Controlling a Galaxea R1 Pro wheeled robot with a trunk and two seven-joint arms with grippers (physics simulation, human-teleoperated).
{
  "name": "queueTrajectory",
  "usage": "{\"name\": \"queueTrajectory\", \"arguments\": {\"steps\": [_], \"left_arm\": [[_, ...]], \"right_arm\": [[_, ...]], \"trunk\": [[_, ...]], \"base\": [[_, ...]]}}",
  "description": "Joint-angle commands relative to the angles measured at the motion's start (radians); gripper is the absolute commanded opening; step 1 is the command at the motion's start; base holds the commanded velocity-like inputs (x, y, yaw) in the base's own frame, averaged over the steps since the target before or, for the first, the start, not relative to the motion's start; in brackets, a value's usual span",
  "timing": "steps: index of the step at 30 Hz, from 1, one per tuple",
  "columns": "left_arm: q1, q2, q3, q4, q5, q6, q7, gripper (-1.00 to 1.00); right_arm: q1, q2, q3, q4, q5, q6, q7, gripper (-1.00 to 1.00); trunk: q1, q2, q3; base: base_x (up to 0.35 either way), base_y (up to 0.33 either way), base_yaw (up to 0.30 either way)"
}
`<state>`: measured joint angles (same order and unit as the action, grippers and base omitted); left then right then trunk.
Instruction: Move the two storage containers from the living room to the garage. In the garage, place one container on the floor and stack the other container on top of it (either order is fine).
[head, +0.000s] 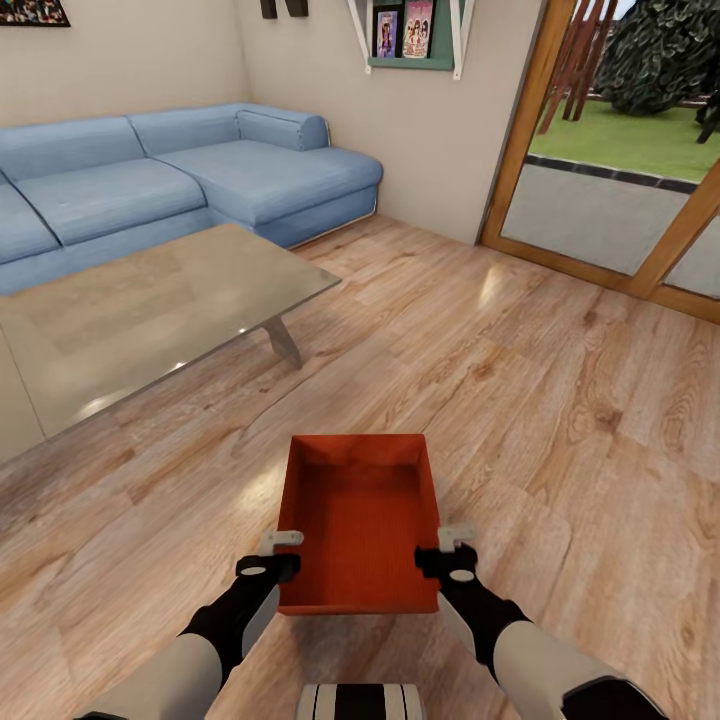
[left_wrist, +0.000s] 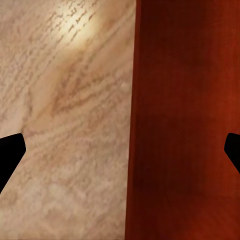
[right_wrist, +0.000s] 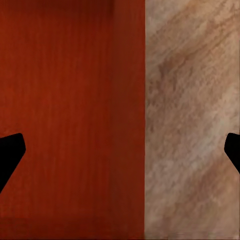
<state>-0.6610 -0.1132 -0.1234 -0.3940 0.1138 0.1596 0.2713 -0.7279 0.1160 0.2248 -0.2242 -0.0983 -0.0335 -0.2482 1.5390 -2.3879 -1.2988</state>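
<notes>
Orange-red storage container (head: 358, 525), open-topped, apparently lifted.

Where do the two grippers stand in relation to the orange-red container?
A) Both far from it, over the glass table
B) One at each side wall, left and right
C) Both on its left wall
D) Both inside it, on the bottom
B: in the head view the left gripper sits at the left wall of the container and the right gripper at its right wall.
</notes>
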Motion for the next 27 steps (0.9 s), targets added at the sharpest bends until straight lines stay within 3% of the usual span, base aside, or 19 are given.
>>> {"name": "queueTrajectory", "arguments": {"steps": [1,11,27], "left_arm": [[0.0,0.001,-0.009,-0.002,0.01,0.005,0.008,1.0],[0.0,0.001,-0.009,-0.001,0.01,0.005,0.008,1.0],[0.0,0.004,-0.009,0.0,0.01,0.003,0.008,1.0]], "right_arm": [[-0.001,0.0,0.008,0.014,-0.01,-0.003,-0.004,1.0],[-0.001,0.001,0.007,0.041,-0.011,0.041,-0.003,1.0],[-0.001,0.001,0.008,0.042,-0.01,0.034,-0.003,1.0]], "trunk": [[0.0,0.0,-0.001],[0.0,0.0,-0.001],[0.0,0.0,-0.001]], "base": [[0.0,0.0,0.0],[0.0,0.0,0.0],[0.0,0.0,0.0]]}}
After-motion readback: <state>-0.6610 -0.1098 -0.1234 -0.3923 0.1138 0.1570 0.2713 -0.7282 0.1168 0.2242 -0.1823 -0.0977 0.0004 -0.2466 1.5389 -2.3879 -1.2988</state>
